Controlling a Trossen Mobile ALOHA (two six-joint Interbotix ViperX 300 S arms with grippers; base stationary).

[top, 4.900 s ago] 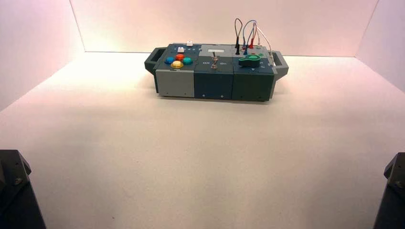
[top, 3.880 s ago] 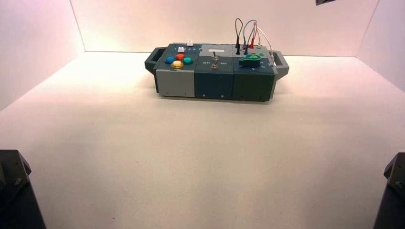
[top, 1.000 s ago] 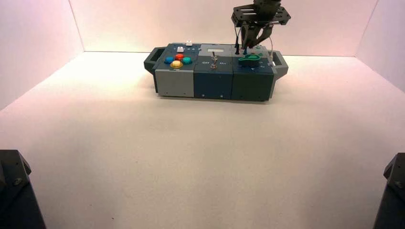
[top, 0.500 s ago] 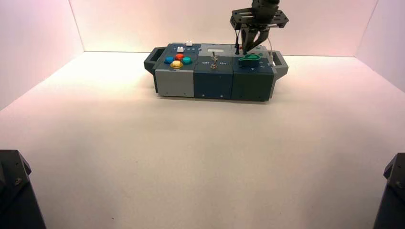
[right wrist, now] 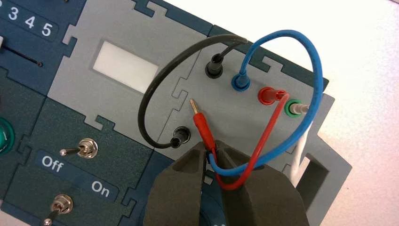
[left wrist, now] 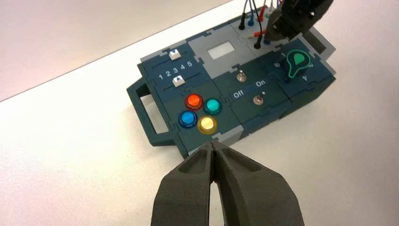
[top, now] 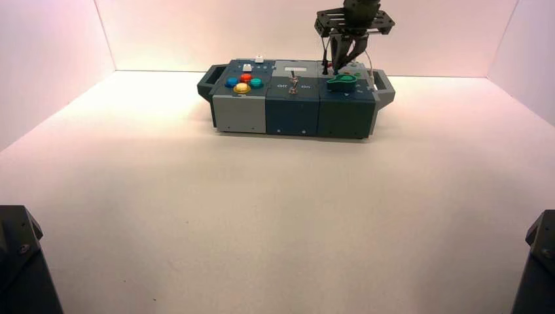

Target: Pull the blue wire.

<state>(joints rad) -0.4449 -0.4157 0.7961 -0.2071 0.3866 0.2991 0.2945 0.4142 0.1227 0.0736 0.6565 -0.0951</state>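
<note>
It looks like a lab or test setup: a plain pale tabletop (top: 262,209) is closed in by bare pale walls (top: 262,33), robot arms (top: 357,26) reach in from the edges, and a purpose-built panel box (top: 294,98) carries buttons, sliders, switches, a knob and plugged wires

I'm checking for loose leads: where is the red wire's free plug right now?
In the right wrist view, the red plug lies just beyond the right gripper's tips, beside the black wire's nearer plug.
</note>
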